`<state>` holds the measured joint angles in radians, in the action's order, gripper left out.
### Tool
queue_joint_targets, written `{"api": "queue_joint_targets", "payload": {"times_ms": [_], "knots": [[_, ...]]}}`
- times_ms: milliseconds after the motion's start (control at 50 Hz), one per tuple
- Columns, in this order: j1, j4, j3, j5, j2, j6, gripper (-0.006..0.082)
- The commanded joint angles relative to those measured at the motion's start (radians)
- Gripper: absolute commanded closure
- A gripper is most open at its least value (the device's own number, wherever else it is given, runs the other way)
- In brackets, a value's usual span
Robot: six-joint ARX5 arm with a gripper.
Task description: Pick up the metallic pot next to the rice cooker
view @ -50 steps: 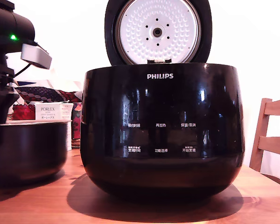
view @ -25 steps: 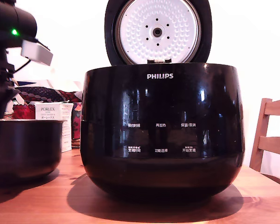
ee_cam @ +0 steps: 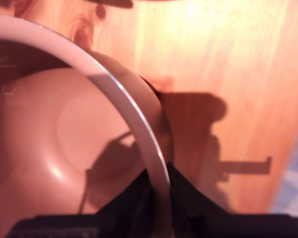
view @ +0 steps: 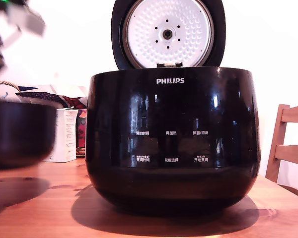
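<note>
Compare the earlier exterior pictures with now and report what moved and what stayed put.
The metallic pot has risen off the wooden table and now hangs above its own shadow. The gripper is clamped on its rim, one finger inside and one outside, and the arm has gone up with it. The rice cooker, lid open, the white box and the chair are unmoved.

Glossy black rice cooker (view: 171, 139), wooden table (view: 49, 213)

Glossy black rice cooker (view: 171, 144); dark pot (view: 20, 134), pale rim.
</note>
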<state>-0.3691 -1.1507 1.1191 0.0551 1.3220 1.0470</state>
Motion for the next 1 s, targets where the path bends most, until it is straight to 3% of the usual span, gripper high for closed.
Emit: {"api": "queue_joint_targets", "payload": {"times_ms": [0,320,560,980], "knots": [[-0.012,-0.022,0.029,0.006,-0.035,-0.016,0.0791],[-0.056,-0.208,0.159,0.003,-0.095,-0.125,0.0791],[-0.099,-0.211,0.293,-0.037,-0.106,-0.258,0.0791],[-0.130,-0.213,0.335,-0.036,-0.106,-0.262,0.0791]]}}
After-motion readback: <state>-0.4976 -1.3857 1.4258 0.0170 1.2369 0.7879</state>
